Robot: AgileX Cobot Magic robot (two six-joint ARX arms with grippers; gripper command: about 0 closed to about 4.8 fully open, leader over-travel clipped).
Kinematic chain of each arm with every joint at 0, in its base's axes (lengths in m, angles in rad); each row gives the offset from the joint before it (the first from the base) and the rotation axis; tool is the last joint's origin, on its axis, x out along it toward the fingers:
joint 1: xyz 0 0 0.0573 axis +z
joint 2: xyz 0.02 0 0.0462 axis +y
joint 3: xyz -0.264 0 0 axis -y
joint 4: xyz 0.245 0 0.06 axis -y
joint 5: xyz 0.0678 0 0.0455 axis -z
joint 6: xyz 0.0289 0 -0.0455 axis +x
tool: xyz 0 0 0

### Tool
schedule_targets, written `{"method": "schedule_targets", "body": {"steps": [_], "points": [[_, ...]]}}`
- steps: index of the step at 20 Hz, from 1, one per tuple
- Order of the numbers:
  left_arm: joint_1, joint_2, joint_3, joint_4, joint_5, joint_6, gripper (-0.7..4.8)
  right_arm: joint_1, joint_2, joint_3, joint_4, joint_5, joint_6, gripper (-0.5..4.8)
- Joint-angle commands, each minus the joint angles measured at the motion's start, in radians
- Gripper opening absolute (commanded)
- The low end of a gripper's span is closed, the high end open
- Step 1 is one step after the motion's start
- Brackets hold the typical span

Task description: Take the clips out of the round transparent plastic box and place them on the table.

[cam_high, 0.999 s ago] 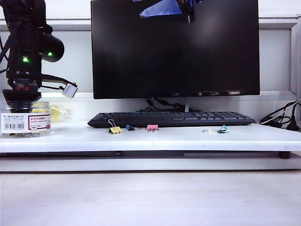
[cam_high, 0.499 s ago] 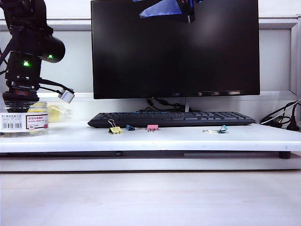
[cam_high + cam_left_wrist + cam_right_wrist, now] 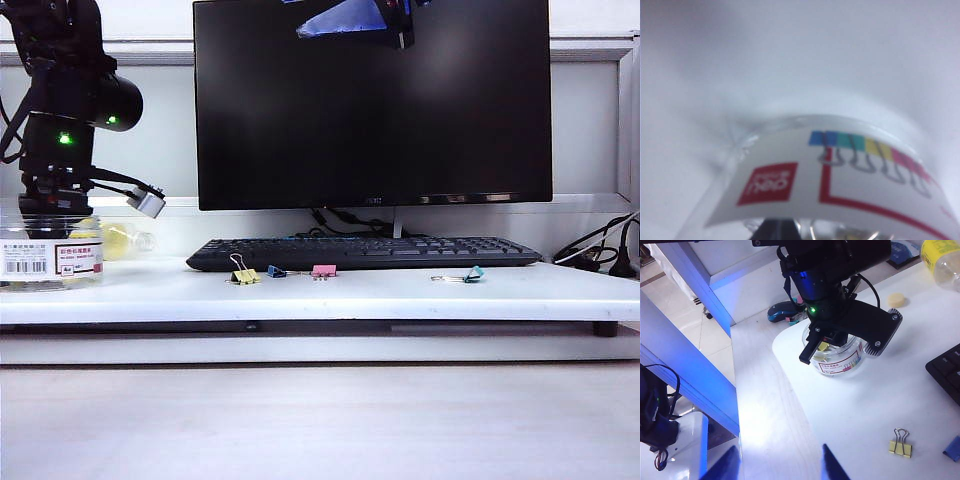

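Note:
The round transparent plastic box (image 3: 50, 262) stands at the table's (image 3: 400, 295) far left end, its white label (image 3: 840, 180) filling the left wrist view. My left gripper (image 3: 812, 352) reaches down into the box (image 3: 840, 362), and its dark fingertips (image 3: 772, 231) are pressed together, shut. A yellow clip (image 3: 823, 346) lies inside right beside those fingers; I cannot tell whether it is gripped. Another yellow clip (image 3: 243, 275) rests on the table in front of the keyboard. My right gripper (image 3: 777, 467) hovers high above, open, nothing between its blue fingers.
A black keyboard (image 3: 365, 252) and a monitor (image 3: 372, 100) stand behind the clips. Blue (image 3: 276, 271), pink (image 3: 323, 271) and teal (image 3: 472, 274) clips lie along the keyboard's front. A bottle (image 3: 125, 240) and a yellow roll (image 3: 896, 300) sit behind the box.
My left gripper's jaws have closed inside the box and its wrist has tilted and rolled a little. The right arm has not moved.

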Motion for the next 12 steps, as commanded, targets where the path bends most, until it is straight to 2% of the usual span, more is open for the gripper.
{"method": "schedule_targets", "body": {"steps": [1,2,3,5,12], "points": [[-0.001,-0.002,0.000,-0.003,-0.003,-0.030,0.00,0.001,-0.003,0.005,0.016,-0.007,-0.003,2.12],[-0.002,-0.003,0.000,-0.005,-0.004,-0.049,0.45,0.001,-0.003,0.005,0.016,-0.007,-0.003,2.12],[-0.006,-0.003,0.003,-0.008,-0.007,-0.064,1.20,0.001,-0.003,0.005,0.016,-0.007,-0.003,2.12],[-0.015,-0.003,0.009,-0.018,-0.031,-0.069,1.29,0.001,-0.003,0.005,0.016,-0.007,-0.003,2.12],[-0.032,-0.004,0.009,-0.039,-0.024,-0.086,1.29,0.001,-0.003,0.005,0.016,-0.007,-0.003,2.12]]}}
